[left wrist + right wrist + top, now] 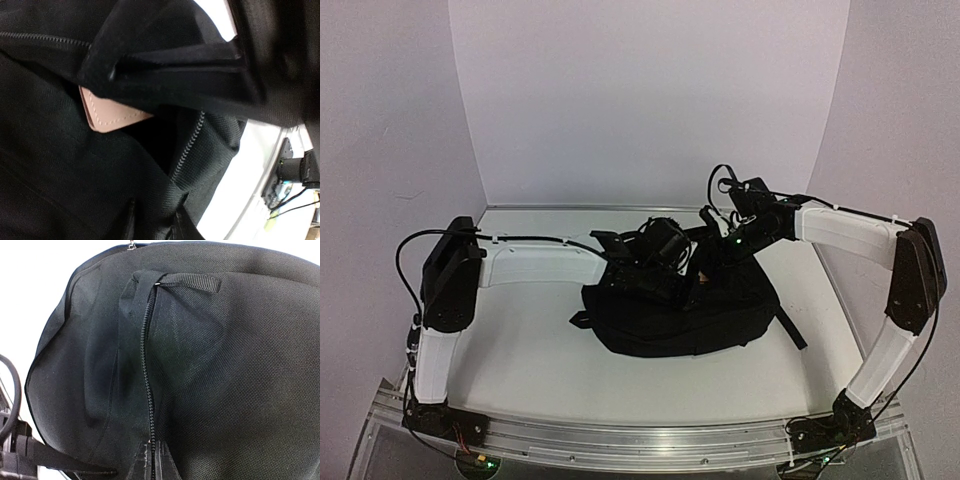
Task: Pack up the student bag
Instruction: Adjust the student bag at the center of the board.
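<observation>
The large black soft fabric backpack (680, 320) lies centrally on the white flat table (540, 370) (a pink stitched flat case (107, 116) sits tucked inside its opening).

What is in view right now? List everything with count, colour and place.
student bag: one, black, middle of the table
pink stitched item: one, pale pink, in the bag's opening
table: one, white, under the bag
rail: one, silver, table's near edge
left arm, right arm: two, white and black, reaching in from both sides
left hand: one, black, at the bag's opening, grip unclear
right hand: one, black, shut on the bag's zip seam
</observation>
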### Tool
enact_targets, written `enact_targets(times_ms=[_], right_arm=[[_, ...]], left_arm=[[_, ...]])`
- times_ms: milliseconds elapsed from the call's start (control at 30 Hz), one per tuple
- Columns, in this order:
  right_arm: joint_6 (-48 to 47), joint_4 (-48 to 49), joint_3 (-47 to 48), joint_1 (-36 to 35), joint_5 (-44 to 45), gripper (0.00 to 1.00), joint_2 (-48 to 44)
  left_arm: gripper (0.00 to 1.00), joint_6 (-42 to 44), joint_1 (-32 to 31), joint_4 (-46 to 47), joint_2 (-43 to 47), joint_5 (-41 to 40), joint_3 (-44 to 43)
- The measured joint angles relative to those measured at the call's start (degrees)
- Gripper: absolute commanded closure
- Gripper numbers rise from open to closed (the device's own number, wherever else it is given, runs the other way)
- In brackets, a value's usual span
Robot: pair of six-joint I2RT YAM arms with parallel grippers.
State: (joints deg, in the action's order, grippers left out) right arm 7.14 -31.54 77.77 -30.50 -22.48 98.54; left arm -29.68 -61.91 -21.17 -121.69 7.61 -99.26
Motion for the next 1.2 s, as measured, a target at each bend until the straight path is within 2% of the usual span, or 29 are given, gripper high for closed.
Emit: enact_targets(times_ms=[100,267,467,600,700,833,900,1067,1200], right_arm=[[0.0,0.2,-0.1,0.0,-0.5,1.00,0.0],[0.1,0.8,-0.6,-1.0,-2.9,1.00,0.0],[0.2,0.7,-0.8,-1.2,-5.2,1.00,0.1],[0.2,0.7,-1.4,-1.1,-6.5,1.00,0.2],[0.2,1.1,-1.7,-1.0,-8.3,1.00,0.4],[0.2,0.8,-1.8,-1.4,-9.9,1.00,1.0],[0.1,0.6,-1.8,-1.3,-10.1,1.00,1.4],[0.0,0.7,-1.8,-1.3,-10.3,1.00,1.7],[0.0,0.8,-1.9,-1.3,-10.3,1.00,1.7]], left_arm=[[0.96,-0.1,-0.5,6.3,3.9,-3.0,7.4],[0.97,4.1,-2.1,12.3,11.4,-10.6,17.3],[0.91,14.6,-6.9,13.8,12.6,-22.3,19.4],[0.93,17.8,-8.2,13.2,12.7,-26.6,19.5],[0.92,21.5,-10.5,15.8,13.0,-32.9,22.1],[0.73,30.3,-14.8,18.6,11.7,-46.0,23.4],[0.61,32.3,-16.2,17.9,10.7,-49.5,23.1],[0.42,28.5,-16.1,15.0,12.3,-45.4,23.3],[0.36,21.3,-12.5,13.8,19.3,-38.4,25.1]])
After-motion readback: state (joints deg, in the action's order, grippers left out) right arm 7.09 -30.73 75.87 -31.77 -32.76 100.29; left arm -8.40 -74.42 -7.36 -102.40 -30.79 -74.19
